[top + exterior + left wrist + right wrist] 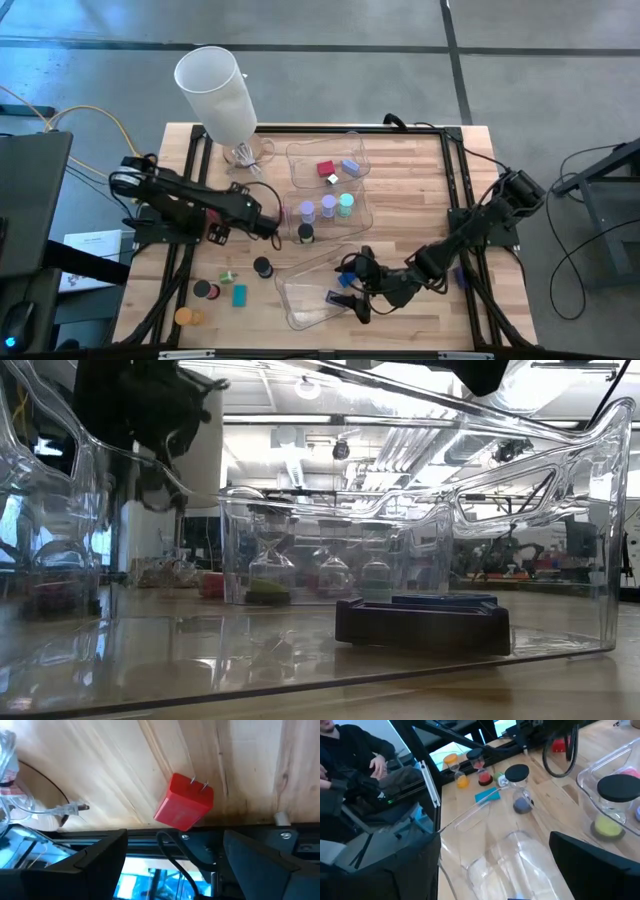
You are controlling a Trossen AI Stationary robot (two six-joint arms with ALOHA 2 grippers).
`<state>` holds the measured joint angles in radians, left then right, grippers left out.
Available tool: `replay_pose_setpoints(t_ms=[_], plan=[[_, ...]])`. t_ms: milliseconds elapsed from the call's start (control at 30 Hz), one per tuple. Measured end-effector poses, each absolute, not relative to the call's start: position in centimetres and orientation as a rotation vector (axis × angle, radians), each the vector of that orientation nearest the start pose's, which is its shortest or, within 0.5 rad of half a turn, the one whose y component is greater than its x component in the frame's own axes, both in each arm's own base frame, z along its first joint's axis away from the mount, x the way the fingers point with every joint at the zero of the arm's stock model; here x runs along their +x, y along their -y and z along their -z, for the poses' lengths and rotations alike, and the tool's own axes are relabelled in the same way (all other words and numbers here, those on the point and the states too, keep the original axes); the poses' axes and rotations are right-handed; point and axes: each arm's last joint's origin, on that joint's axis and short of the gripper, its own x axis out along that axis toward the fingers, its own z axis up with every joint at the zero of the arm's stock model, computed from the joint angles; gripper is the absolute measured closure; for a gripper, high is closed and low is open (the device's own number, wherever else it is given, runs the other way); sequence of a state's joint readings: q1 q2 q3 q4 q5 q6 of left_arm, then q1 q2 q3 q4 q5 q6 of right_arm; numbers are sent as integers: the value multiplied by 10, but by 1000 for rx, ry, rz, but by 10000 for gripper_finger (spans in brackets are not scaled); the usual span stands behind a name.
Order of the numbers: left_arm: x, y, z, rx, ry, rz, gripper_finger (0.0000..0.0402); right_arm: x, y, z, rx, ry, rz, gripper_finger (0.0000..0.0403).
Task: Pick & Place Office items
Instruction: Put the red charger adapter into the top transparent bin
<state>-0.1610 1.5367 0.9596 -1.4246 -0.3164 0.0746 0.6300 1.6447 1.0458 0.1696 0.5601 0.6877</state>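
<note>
I can read no writing or brand on anything here. Lowest in the overhead frame, my right hand sits at the near tray, fingers spread and pinching nothing; one dark flat rectangle lies inside that tray. To the lower left on the bare bench I count five loose pieces: an orange-capped timer, a red-ended one, a black-capped one, a flat teal rectangle and a small greenish bit.

At mid-left, my left hand hovers beside the far trays, fingers also spread and empty. A red plug block lies just left of that hand on the bench.

In the far trays I count seven items: a black-capped timer, two lilac ones, a teal one, a red block, a blue block and a small white cube.

Top left stands one white shade.
</note>
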Motion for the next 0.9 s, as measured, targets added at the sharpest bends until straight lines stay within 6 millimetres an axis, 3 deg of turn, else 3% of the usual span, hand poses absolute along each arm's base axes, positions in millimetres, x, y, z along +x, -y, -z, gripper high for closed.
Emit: replay_pose_setpoints(t_ms=[300,900], plan=[[213,27,-176,472,-2135,-136,80,299,-201,-239,430,-365,44,41],[207,30,-168,488,-2156,-114,80,295,-206,-239,404,-374,23,41]])
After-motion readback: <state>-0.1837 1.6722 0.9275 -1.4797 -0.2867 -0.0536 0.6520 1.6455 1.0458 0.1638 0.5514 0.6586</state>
